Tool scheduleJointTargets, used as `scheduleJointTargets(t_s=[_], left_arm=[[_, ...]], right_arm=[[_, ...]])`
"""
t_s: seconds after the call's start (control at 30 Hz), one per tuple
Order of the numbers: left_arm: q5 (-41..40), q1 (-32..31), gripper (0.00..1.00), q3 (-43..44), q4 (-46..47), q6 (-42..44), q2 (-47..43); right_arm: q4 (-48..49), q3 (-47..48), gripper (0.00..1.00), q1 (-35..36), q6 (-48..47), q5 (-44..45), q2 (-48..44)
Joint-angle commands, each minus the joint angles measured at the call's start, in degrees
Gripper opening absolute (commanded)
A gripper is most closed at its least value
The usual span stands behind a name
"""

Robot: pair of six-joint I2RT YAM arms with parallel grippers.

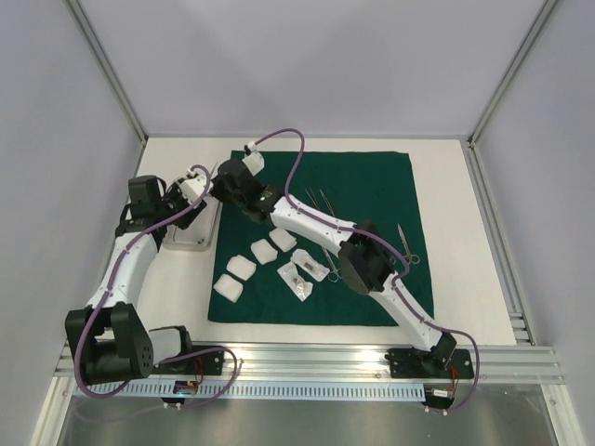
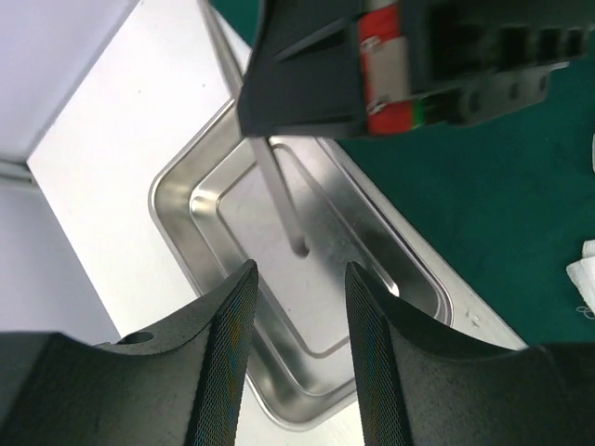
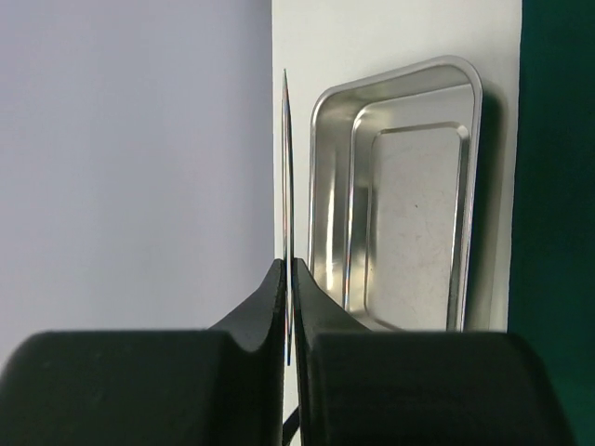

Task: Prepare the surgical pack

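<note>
Surgical pack pieces lay on a white surface point(image 1: 456, 232), with the dark green cloth point(image 1: 372, 186) spread flat at its middle. On the near left part of the cloth sat four white gauze squares point(image 1: 242, 267) in a slanting row, with small pale packets point(image 1: 299, 277) just to their right. Two slim instruments point(image 1: 318, 200) lay farther back, and a ring-handled instrument point(image 1: 407, 249) lay near the cloth's right edge. The small steel tray point(image 1: 197, 240) stood on the bare surface just left of the cloth. The right arm reached across the cloth to the far left. The right gripper point(image 3: 287, 279) had its fingers clamped on a slim metal instrument point(image 3: 286, 167), which stood out straight from the fingertips. In the left wrist view that instrument slanted down over the tray's hollow; whether its tip touched the metal could not be told. The left gripper point(image 2: 297, 344) hung above the tray with its fingers point(image 2: 231, 353) apart and nothing between them, the instrument's tip just ahead of the gap.
</note>
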Motion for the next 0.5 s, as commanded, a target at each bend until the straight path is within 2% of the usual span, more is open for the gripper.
scheduleJointTargets(t_s=[0.0,0.2,0.47], left_arm=[[3.01,-1.55,0.51,-1.61,7.07,7.5,-1.13],[-0.24,-4.1,0.51,-3.37,10.68,8.92,-1.84],[-1.3,-5.24,0.49,-3.28,11.13,9.01,0.18]], right_arm=[[-0.09,-0.91,0.0,0.49,2.92,-0.94,-3.08],[0.27,-2.94,0.0,0.58,4.85,-2.08,-3.7],[1.23,-4.69,0.0,0.58,5.38,-3.67,-4.58]])
